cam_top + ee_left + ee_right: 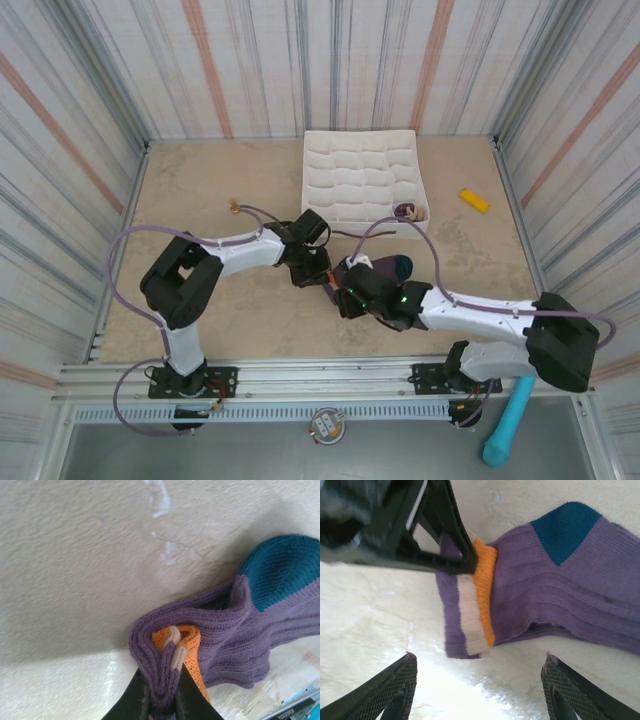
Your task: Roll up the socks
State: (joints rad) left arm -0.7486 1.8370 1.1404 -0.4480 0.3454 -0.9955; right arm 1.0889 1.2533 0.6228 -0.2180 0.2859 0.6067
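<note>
While the left gripper (161, 692) pinches the folded, orange-banded end of the purple socks (225, 625), the right gripper (479, 662) stands spread just beside them, not touching. Socks lie on the beige table (200, 200), near the white tray (360, 180).

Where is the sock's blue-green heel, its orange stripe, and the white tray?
teal heel (282, 570): left wrist view, middle of the heel patch.
orange stripe (485, 595): right wrist view, halfway along the band at the sock's end.
white tray (355, 175): top view, a bare compartment near its middle.
</note>
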